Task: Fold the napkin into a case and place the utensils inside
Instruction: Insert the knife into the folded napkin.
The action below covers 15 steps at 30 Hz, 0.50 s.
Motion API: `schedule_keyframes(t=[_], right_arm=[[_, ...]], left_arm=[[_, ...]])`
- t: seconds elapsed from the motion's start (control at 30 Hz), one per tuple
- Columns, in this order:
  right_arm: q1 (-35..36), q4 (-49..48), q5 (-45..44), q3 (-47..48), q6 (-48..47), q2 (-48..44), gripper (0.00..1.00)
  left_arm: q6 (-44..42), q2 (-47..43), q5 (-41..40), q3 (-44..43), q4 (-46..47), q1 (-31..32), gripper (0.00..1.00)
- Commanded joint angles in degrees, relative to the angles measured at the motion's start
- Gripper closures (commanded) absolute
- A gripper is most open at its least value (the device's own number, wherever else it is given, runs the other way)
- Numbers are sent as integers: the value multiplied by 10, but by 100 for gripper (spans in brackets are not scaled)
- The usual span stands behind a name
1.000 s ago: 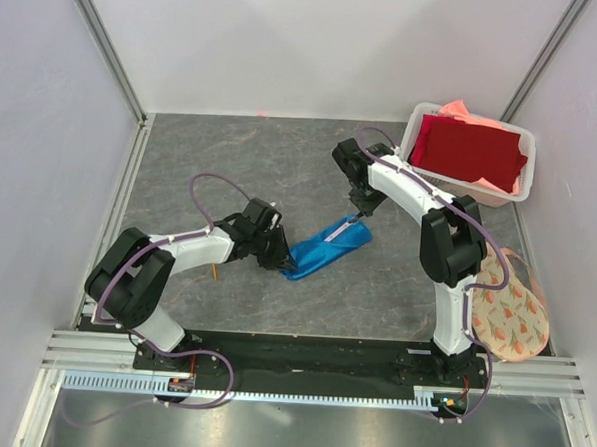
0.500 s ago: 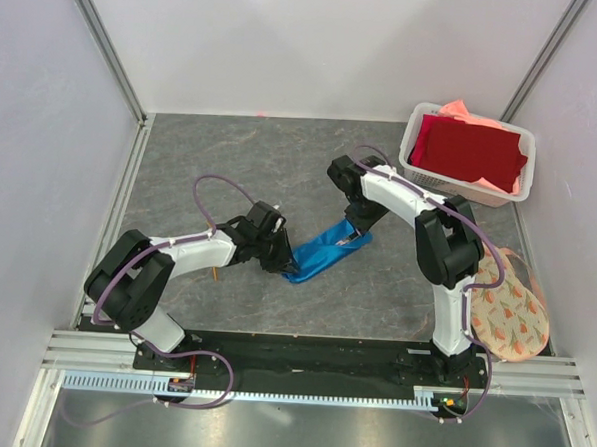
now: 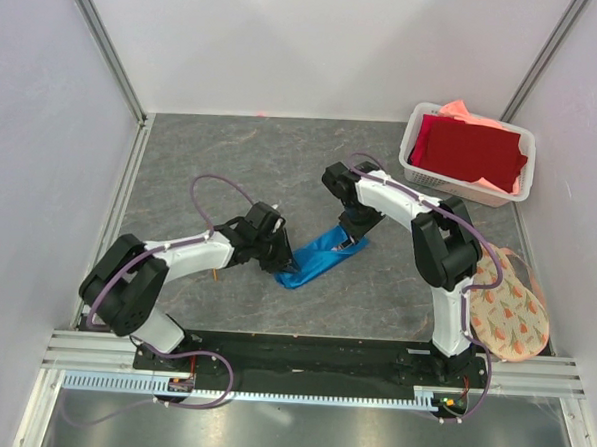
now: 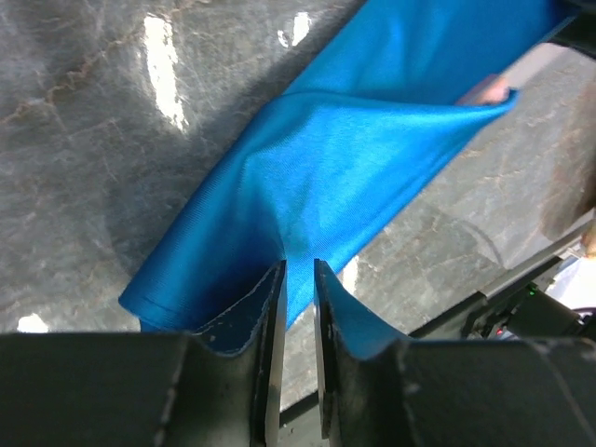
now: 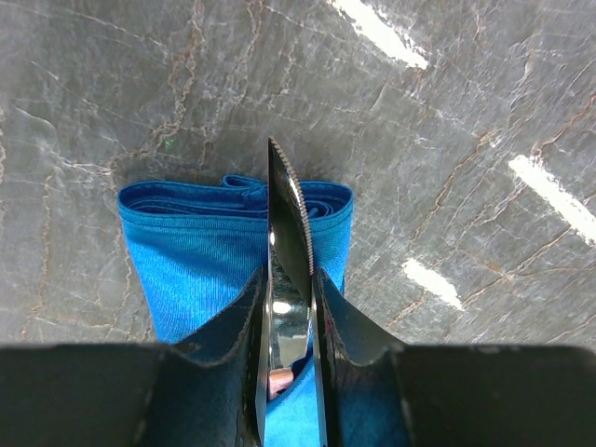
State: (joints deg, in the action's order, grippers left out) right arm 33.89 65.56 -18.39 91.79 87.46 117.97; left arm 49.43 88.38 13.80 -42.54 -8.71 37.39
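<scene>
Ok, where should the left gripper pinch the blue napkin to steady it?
Probably the long edge near its lower-left end, approached low from the left arm's side: the blue napkin lies as a narrow folded strip, so only that thin layered edge fits between fingers. The left gripper pinches there; the right gripper holds a serrated knife.

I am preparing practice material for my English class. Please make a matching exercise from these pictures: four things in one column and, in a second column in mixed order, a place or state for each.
Things
1. napkin
2. dark red cloth
3. floral mat
4. left gripper

Places or states
A. inside the white basket, at the far right
B. lying at the near right edge of the table
C. pinching the blue cloth
D. bright blue, folded into a narrow strip, mid-table

Pairs: 1-D, 2-A, 3-B, 4-C
</scene>
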Motion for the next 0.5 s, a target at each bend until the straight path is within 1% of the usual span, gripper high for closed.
schedule_keyframes(t=[0.0, 0.07, 0.1, 0.17, 0.2, 0.33, 0.47], right_arm=[[3, 1, -2, -13, 11, -35, 80], [3, 0, -2, -14, 11, -36, 80], [3, 0, -2, -15, 11, -37, 80], [2, -3, -2, -18, 10, -38, 80], [1, -3, -2, -18, 12, -39, 80], [1, -7, 2, -16, 13, -41, 80], [2, -7, 8, -16, 15, -40, 80]], left_arm=[[-17, -75, -18, -39, -59, 1, 73], [-28, -100, -32, -54, -87, 1, 73], [-28, -120, -38, -54, -98, 1, 73], [-30, -133, -41, -47, -115, -1, 74], [-30, -137, -43, -44, -121, -2, 78], [-23, -125, -40, -23, -136, -4, 85], [-24, -110, -44, -17, -139, -4, 88]])
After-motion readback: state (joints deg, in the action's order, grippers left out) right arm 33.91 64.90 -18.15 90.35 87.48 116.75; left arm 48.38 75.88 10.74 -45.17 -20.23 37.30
